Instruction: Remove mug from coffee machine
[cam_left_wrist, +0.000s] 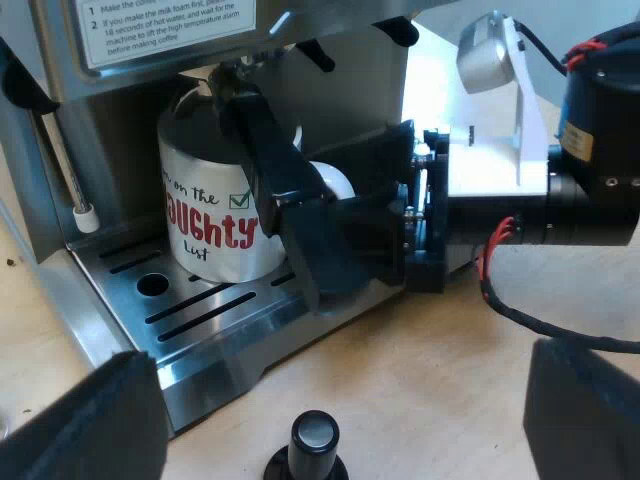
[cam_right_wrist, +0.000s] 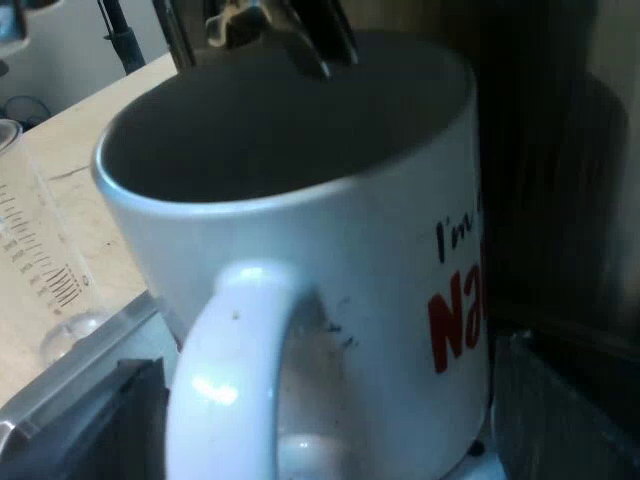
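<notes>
So the mug (cam_left_wrist: 215, 215) is parked upright on the drip tray (cam_left_wrist: 190, 310) of the coffee machine (cam_left_wrist: 60, 130), right under the spout (cam_right_wrist: 270, 30), with the red lettering turned outward. The right claw (cam_right_wrist: 335, 410) is set in at the mug's handle (cam_right_wrist: 225, 380) and is spread wide. One finger (cam_left_wrist: 275, 190) is laid across the front of the mug and the other is tucked in on the far side, so the handle is straddled. Whether the mug is actually touched by either finger can't be told. The left claw (cam_left_wrist: 340, 400) is spread wide too, with nothing gripped, and is held over the desk (cam_left_wrist: 430, 350) just off the machine's front. A black-knobbed tamper (cam_left_wrist: 313, 440) is stood on the desk beneath it. A measuring glass (cam_right_wrist: 40, 260) is seen on the desk near the tray.
</notes>
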